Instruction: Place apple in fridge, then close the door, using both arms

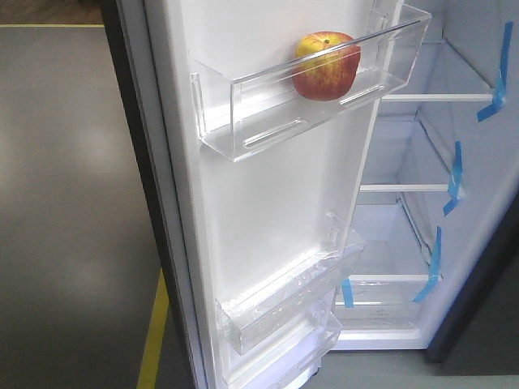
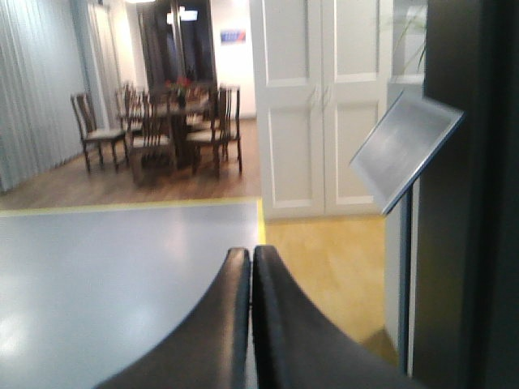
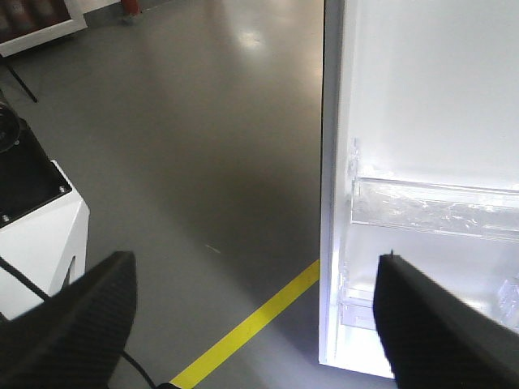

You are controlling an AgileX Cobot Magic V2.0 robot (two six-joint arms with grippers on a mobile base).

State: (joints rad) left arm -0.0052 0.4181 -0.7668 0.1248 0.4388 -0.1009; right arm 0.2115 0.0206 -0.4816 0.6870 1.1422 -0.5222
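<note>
The apple, red with yellow patches, sits in the upper clear bin on the white inner face of the open door. To the right, the fridge shows its white inside with shelves marked by blue tape. No gripper shows in the front view. In the left wrist view my left gripper is shut, fingers pressed together with nothing between them, pointing over the floor beside a dark grey panel. In the right wrist view my right gripper is wide open and empty, near the door's edge.
A yellow floor line runs over the grey floor below the door. A white base with a black top stands at the left in the right wrist view. Chairs and a table and white cabinet doors stand far off.
</note>
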